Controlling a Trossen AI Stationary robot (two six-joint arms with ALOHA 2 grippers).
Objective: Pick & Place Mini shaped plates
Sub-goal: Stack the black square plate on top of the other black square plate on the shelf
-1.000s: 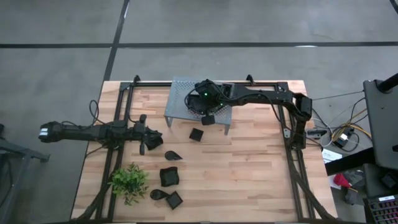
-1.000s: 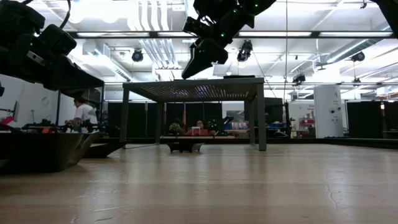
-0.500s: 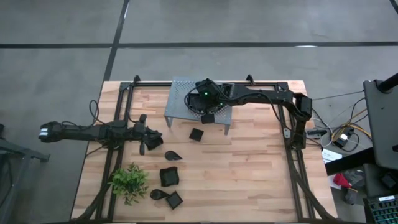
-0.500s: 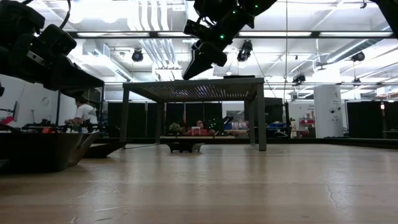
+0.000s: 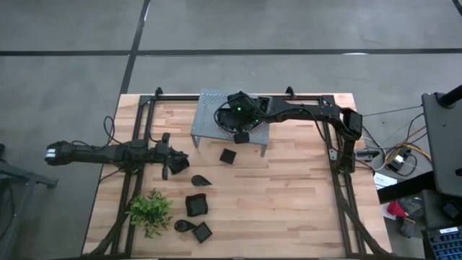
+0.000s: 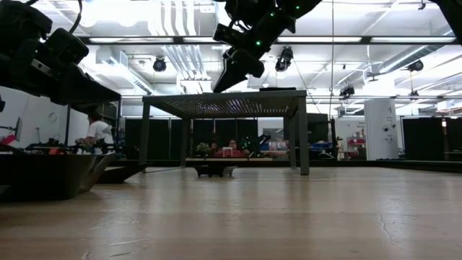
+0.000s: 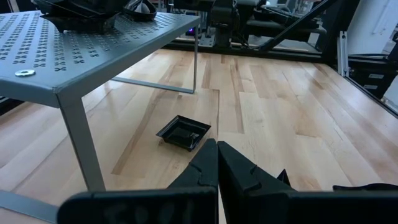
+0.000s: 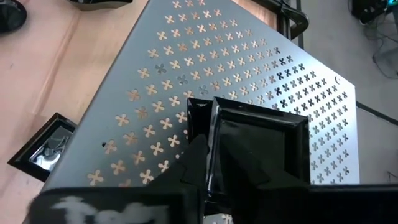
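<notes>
glossy black square plate with raised rim, pinched by the right gripper above the perforated rack.

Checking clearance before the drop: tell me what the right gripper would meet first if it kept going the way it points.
Probably the grey rack's perforated top. The right gripper, holding a square black dish, points down at it from above; the gap is hard to judge.

Right gripper hides part of the grey rack top in high view; whatever sits under it can't be seen there. Low view: left arm's end cut off by frame edge, near black dish also cropped at edge. Square plate in right wrist view partly behind fingers. Plates by the plant too small to tell shape detail.
</notes>
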